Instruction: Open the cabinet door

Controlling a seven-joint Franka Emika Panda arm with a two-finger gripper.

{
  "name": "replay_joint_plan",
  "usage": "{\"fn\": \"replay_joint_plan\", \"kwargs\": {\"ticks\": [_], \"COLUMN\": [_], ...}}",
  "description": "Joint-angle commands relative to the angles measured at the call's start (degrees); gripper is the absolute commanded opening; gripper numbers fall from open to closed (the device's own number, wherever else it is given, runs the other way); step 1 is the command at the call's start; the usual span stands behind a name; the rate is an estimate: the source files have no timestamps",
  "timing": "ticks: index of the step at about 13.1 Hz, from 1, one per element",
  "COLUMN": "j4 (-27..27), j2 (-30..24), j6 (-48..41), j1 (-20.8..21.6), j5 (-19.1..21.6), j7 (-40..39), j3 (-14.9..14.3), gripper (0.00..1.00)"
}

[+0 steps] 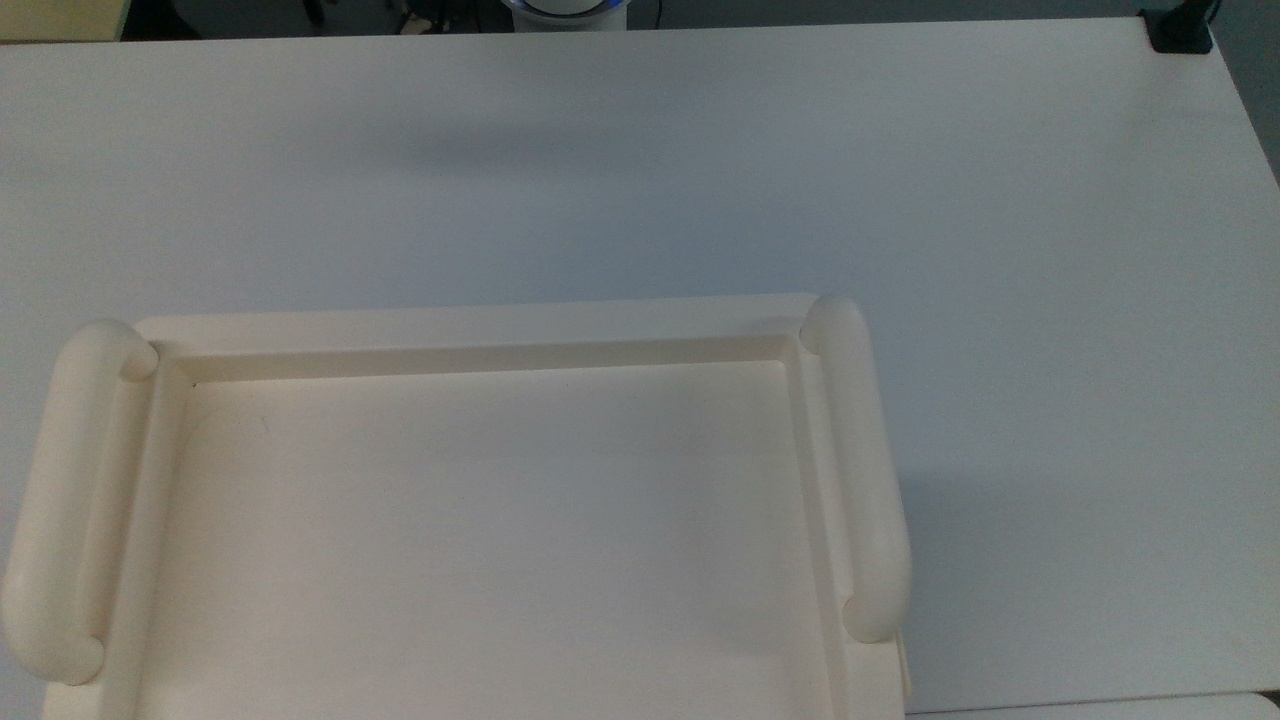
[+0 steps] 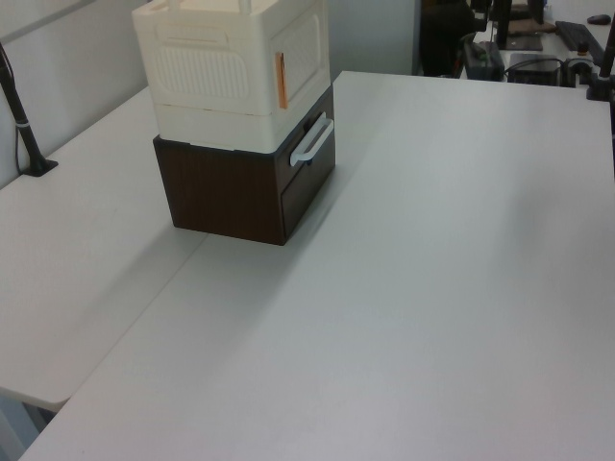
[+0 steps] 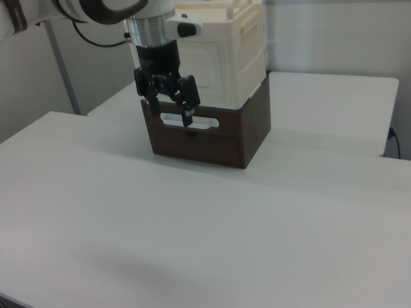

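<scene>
Pincer [image 3: 171, 106]: in the right view it hangs from the arm [image 3: 96, 9], pointing down, its black fingers [image 3: 187, 96] spread apart and holding nothing. It is seen in front of the upper edge of the brown base [image 3: 205, 138], one finger overlapping the white bar handle [image 3: 189, 120] on the base's front face; contact with the handle cannot be told.

Cabinet [image 3: 225, 51]: a cream unit standing on top of the dark brown base. In the left view the cabinet [image 2: 231, 67] sits toward the left view's upper left, on the base [image 2: 240, 187], whose white handle [image 2: 312, 142] is on the face turned to the left view's right. An orange strip [image 2: 282, 80] runs upright on the cabinet's corner face.

In the top view the cabinet's recessed tray top [image 1: 480, 520] fills the lower left, with a thick rounded bar [image 1: 860, 470] on each side.

Door: cannot be told apart from the cabinet's other panels.

Surface [image 1: 1050, 300]: white, carrying the stack.
</scene>
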Motion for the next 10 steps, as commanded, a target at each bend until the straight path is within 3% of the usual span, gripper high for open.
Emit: {"fn": "replay_joint_plan", "kwargs": {"ticks": [1, 10], "j4": [0.53, 0.53], "j2": [-1.03, -1.56], "j6": [-1.53, -1.54], "j1": [0.22, 0.05], "j5": [-0.5, -0.33], "j7": [-0.92, -1.44], "j3": [-0.43, -0.7], "gripper": [1.0, 1.0]}}
